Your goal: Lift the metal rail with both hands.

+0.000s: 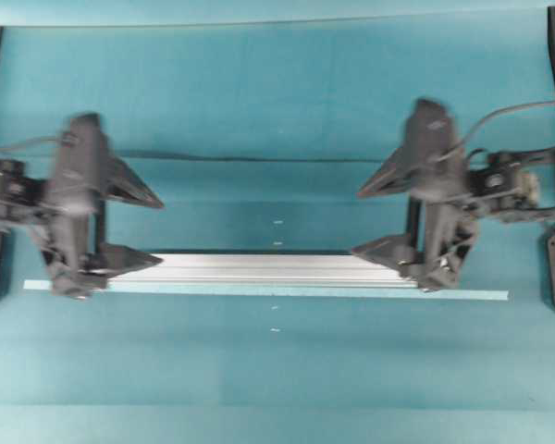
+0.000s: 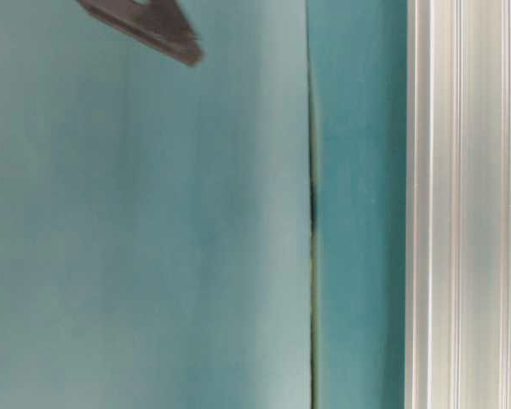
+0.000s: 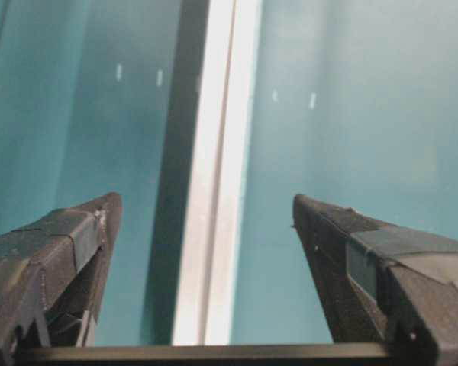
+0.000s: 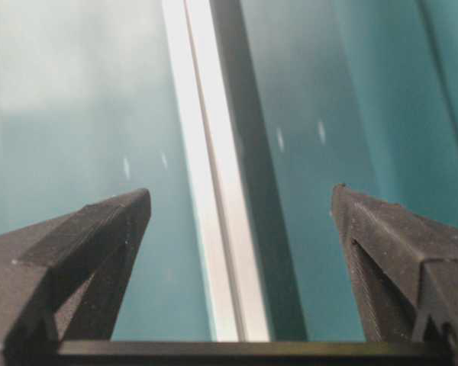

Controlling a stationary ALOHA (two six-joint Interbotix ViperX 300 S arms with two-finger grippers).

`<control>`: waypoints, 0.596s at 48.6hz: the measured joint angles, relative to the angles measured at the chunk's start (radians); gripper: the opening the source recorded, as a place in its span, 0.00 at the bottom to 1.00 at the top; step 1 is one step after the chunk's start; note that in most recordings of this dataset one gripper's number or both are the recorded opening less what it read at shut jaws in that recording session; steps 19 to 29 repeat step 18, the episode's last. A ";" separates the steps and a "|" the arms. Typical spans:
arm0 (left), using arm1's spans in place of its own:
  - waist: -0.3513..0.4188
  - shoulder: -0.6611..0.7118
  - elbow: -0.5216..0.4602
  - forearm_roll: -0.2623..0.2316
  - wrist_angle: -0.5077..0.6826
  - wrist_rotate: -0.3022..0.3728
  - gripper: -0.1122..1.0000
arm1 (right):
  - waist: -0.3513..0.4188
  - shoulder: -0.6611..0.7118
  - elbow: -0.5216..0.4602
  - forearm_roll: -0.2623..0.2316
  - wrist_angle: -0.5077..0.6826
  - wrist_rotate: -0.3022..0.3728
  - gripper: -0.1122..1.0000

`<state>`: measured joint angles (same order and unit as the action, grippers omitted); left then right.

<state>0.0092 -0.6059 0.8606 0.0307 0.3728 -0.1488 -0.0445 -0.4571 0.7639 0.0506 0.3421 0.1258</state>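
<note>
Lying on teal table (image 1: 277,102), metal rail (image 1: 268,269) beside tape strip (image 1: 462,295)

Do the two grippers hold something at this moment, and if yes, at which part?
Nothing is held. The left gripper and the right gripper are both open, with the metal rail lying on the table well below their fingers, not clamped.

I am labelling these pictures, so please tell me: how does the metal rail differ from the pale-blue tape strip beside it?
The metal rail is silver, grooved lengthwise and broad; the tape strip is pale blue, flat and thin. The tape strip reaches farther to the right in the overhead view than the rail does. Both lie straight and parallel on the teal table.
</note>
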 measured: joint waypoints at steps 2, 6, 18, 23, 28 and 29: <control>0.000 -0.026 0.008 0.000 -0.017 0.000 0.91 | -0.002 -0.021 0.009 -0.002 -0.014 0.002 0.97; 0.000 -0.078 0.023 0.000 -0.051 0.000 0.91 | -0.003 -0.063 0.031 -0.002 -0.043 0.000 0.97; 0.008 -0.258 0.066 0.000 -0.137 -0.002 0.91 | -0.005 -0.216 0.103 -0.006 -0.167 0.000 0.97; 0.008 -0.258 0.066 0.000 -0.137 -0.002 0.91 | -0.005 -0.216 0.103 -0.006 -0.167 0.000 0.97; 0.008 -0.258 0.066 0.000 -0.137 -0.002 0.91 | -0.005 -0.216 0.103 -0.006 -0.167 0.000 0.97; 0.008 -0.258 0.066 0.000 -0.137 -0.002 0.91 | -0.005 -0.216 0.103 -0.006 -0.167 0.000 0.97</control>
